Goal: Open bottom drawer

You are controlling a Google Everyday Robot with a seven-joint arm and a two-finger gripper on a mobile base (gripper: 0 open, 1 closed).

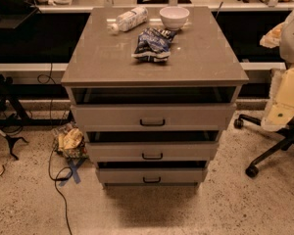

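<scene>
three drawers in one cabinet, each with one black handle; on top one bottle, one bowl, one snack bag. the bottom drawer sits lowest, by the floor, apparently not yet pulled out. my gripper hangs at the right edge, well apart; i cannot tell its state. i judge this the approach: next it must drop to that lowest handle.

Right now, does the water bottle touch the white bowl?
Apart. The camera view shows bare cabinet top between the water bottle and the white bowl. The gripper is at the right edge.
</scene>
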